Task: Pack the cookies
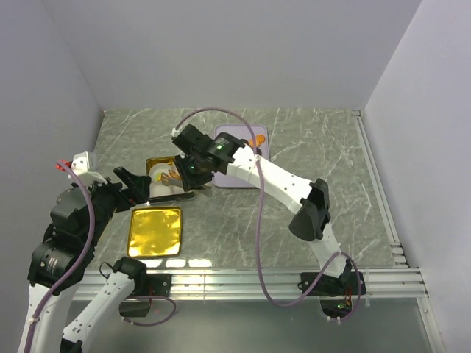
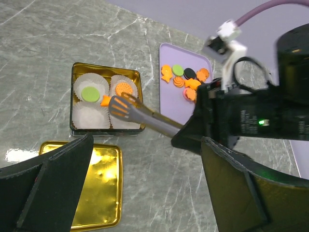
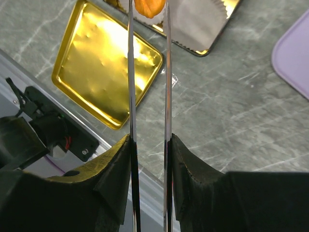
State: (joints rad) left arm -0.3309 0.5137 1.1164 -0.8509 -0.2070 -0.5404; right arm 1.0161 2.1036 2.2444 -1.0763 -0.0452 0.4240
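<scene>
My right claw [image 3: 149, 145] is clamped on the tongs [image 3: 130, 87], whose tips pinch an orange cookie [image 2: 105, 100] among the paper cups [image 2: 89, 116] of the gold tin [image 2: 107, 130]; my wrist view crops it at the top edge. My left claw [image 2: 147, 159] hangs spread wide near the gold lid [image 2: 96, 193]. Most of the other cookies [image 2: 186, 79] lie on the purple tray [image 2: 169, 108], which my right arm mostly hides from above.
</scene>
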